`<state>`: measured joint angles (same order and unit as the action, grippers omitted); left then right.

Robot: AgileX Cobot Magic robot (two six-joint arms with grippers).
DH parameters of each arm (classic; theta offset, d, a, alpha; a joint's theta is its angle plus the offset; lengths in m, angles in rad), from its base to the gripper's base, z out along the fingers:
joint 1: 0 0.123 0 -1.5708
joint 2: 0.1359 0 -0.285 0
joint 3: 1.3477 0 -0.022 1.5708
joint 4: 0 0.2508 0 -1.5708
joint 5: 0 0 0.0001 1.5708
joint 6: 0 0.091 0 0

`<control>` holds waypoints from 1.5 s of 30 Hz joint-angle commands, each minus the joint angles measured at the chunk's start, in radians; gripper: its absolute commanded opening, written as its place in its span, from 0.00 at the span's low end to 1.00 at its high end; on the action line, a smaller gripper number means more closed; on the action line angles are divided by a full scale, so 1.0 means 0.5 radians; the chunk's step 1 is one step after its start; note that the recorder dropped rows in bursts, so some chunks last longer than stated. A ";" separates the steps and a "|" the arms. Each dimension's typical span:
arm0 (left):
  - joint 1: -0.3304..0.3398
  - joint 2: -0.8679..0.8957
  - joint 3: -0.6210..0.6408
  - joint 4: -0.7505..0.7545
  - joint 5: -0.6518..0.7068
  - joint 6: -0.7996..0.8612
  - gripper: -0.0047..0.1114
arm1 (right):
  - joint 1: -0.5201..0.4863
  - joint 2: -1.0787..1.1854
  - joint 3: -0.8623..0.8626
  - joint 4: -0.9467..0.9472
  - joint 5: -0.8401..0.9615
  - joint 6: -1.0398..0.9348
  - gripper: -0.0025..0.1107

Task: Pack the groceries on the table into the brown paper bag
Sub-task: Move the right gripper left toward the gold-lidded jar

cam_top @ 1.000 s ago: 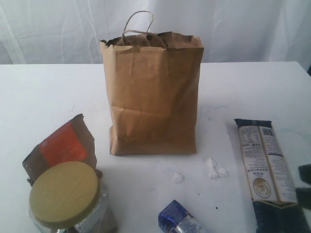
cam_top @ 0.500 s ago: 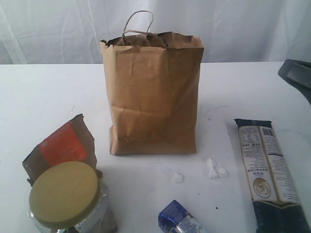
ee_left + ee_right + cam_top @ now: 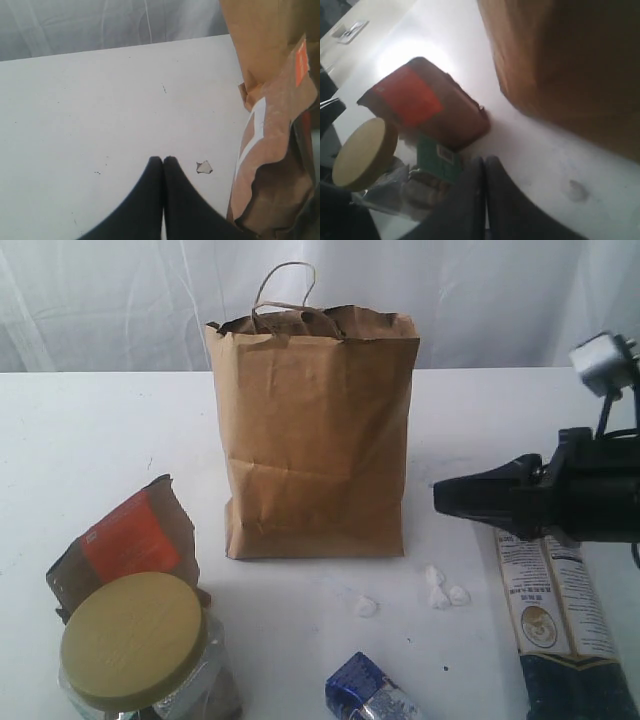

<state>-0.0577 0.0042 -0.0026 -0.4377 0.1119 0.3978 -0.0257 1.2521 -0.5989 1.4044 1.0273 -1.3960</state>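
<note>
Packing barely begun: jar (image 3: 135, 645), pouch (image 3: 130, 535), navy packet (image 3: 548, 612), blue packet (image 3: 357, 682) lie outside the bag (image 3: 315, 430); left tool (image 3: 163, 162) and right tool (image 3: 440, 498) pinched closed, empty.

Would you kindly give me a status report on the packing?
Left gripper shut, empty, over white tabletop. Right gripper shut, empty, beside tall kraft-brown paper bag. Long navy packet unpacked on table. Small white scraps lie near bag.

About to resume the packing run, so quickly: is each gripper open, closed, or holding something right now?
Left gripper: closed, holding nothing.
Right gripper: closed, holding nothing.
</note>
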 commanded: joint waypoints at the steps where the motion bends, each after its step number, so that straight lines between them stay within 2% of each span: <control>1: -0.011 -0.008 0.005 -0.013 0.098 0.000 0.04 | 0.180 0.145 -0.019 -0.020 0.159 -0.044 0.02; 5: -0.011 -0.008 0.005 -0.021 0.228 -0.093 0.04 | 0.550 0.257 -0.019 -0.016 -0.166 -0.131 0.02; 8: -0.011 -0.008 0.005 -0.021 0.242 -0.138 0.04 | 0.823 0.379 -0.021 0.063 -0.277 -0.140 0.02; 12: -0.011 -0.008 0.005 -0.027 0.242 -0.138 0.04 | 1.033 0.532 -0.124 0.189 -0.557 -0.176 0.02; 15: -0.011 -0.008 0.005 -0.023 0.242 -0.123 0.04 | 1.136 0.697 -0.276 0.155 -0.486 -0.182 0.02; 19: -0.011 -0.008 0.005 -0.023 0.242 -0.123 0.04 | 1.168 0.853 -0.404 0.169 -0.651 -0.182 0.02; 22: -0.011 -0.008 0.005 -0.023 0.242 -0.123 0.04 | 1.193 0.977 -0.437 0.169 -0.267 -0.182 0.02; 24: -0.011 -0.008 0.005 -0.023 0.242 -0.123 0.04 | 1.249 1.007 -0.437 0.146 -0.163 -0.182 0.02; 33: -0.011 -0.008 0.005 -0.023 0.242 -0.123 0.04 | 1.528 1.007 -0.433 0.110 -0.195 -0.078 0.02; 40: -0.011 -0.008 0.005 -0.023 0.242 -0.123 0.04 | 1.650 1.007 -0.433 0.114 -0.362 -0.074 0.02; 42: -0.011 -0.008 0.005 -0.023 0.242 -0.123 0.04 | 1.767 1.007 -0.433 0.100 -0.317 -0.074 0.02; 44: -0.011 -0.008 0.005 -0.023 0.242 -0.123 0.04 | 1.966 1.007 -0.433 0.104 -0.431 -0.138 0.02; 45: -0.011 -0.008 0.005 -0.023 0.242 -0.123 0.04 | 2.114 1.007 -0.433 0.104 -0.671 -0.209 0.02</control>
<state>-0.0577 0.0042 -0.0026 -0.4377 0.2289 0.3389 0.9548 1.7548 -0.8114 1.4582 0.7950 -1.4567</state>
